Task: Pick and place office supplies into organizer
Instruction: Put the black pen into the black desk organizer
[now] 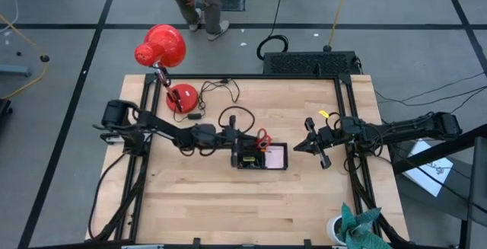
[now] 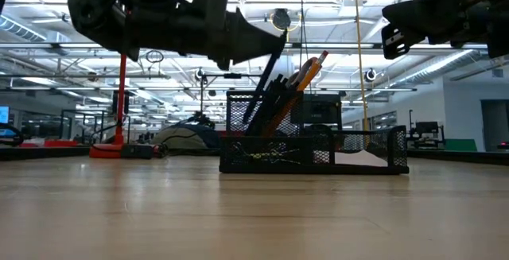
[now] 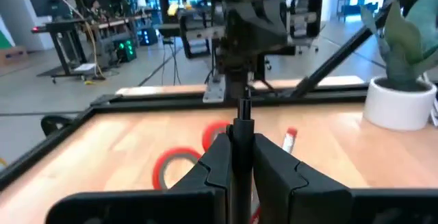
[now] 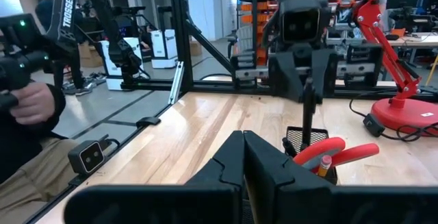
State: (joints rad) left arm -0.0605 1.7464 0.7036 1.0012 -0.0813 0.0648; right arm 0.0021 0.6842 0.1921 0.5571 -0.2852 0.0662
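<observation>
1. The left claw (image 3: 239,162) hangs over the organizer (image 1: 261,158) with its fingers pinched on a black pen (image 3: 243,114), held upright. I judge that is so the pen can go down point-first into the tall cup instead of lying across the low trays.
2. The organizer sits near the middle of the tabletop (image 1: 228,203), between the two arms, where either can reach it.
3. In the low view, the organizer's tall cup (image 2: 254,113) already holds dark pens and an orange pencil (image 2: 306,73), all leaning to one side; long things stand there because the shallow bays cannot take them.
4. The scissors (image 4: 328,152) stand handles-up in the same cup, red loops at the top.
5. A pale pink pad (image 1: 275,156) lies flat in the wide low bay on the side towards the right arm.
6. The right claw (image 1: 298,148) is pressed together and holds nothing. It waits above the tabletop beside the organizer, clear of the left arm's way down.
7. The red lamp (image 1: 161,47) stands at the far edge, well apart, and has no part in the job.
8. Judged from this, little is left: the held pen wants lowering and letting go.
</observation>
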